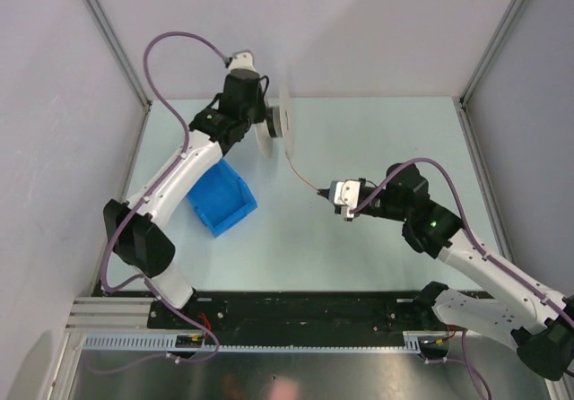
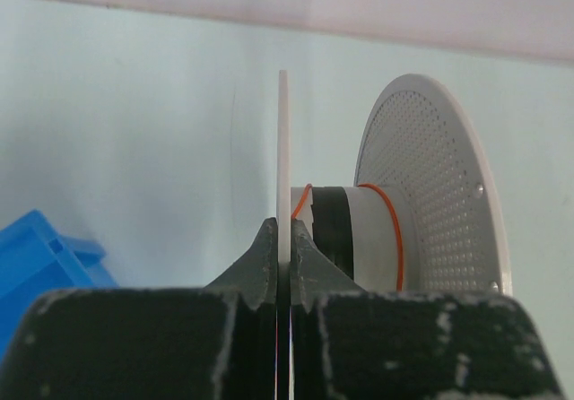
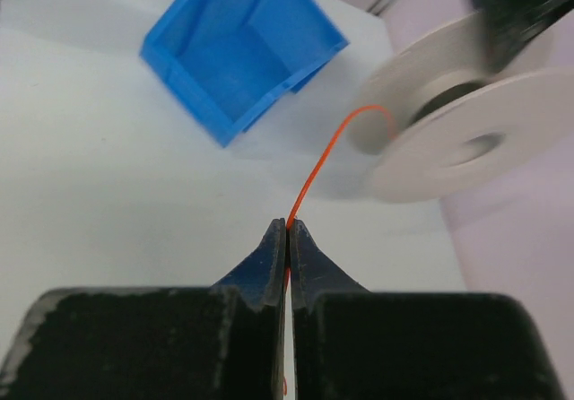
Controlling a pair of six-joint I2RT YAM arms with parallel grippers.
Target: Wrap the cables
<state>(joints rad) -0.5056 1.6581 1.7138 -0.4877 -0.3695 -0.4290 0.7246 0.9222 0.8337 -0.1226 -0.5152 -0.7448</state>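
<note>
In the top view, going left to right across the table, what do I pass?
Left to right: blue bin → grey-white spool → thin reddish wire → right gripper, shut on the wire.

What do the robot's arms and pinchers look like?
The left arm and right arm are white with black joints; purple cables loop along them. The left gripper and right gripper have dark pointed fingers on rough black blocks.
</note>
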